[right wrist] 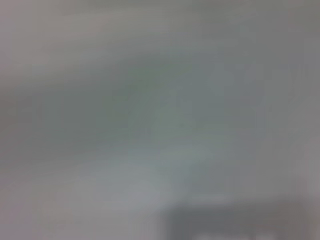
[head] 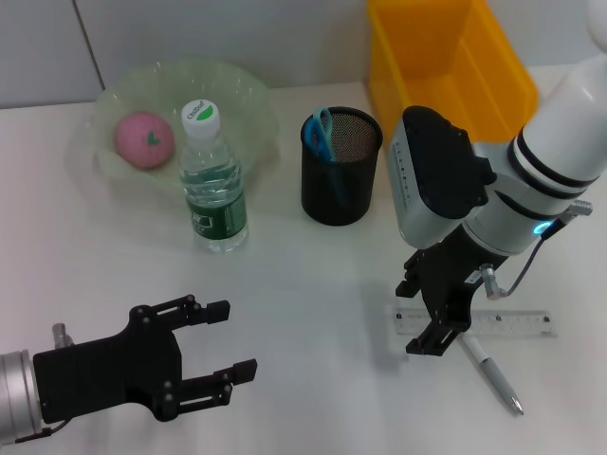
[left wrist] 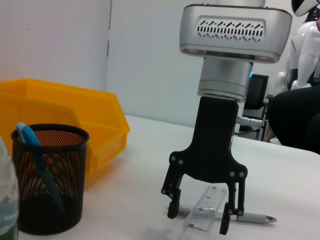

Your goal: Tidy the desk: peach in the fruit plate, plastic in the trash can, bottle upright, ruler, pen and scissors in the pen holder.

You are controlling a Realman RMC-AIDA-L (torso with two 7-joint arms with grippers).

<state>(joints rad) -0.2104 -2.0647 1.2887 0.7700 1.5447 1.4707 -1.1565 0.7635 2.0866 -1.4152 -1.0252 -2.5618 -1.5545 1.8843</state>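
Centrally, the white desk [head: 313, 275] carried the yellow bin [head: 446, 66] at its far edge, then the green fruit plate [head: 237, 100] holding the pink peach [head: 144, 140], the upright capped bottle [head: 213, 185] just before it, and the black mesh pen holder [head: 341, 180] containing blue-handled scissors [head: 321, 133]. Poised over the clear ruler [head: 517, 322] and silver pen [head: 493, 372], the right gripper [left wrist: 200, 217] stood with fingers spread; the left gripper [head: 232, 353] hovered near, likewise spread.
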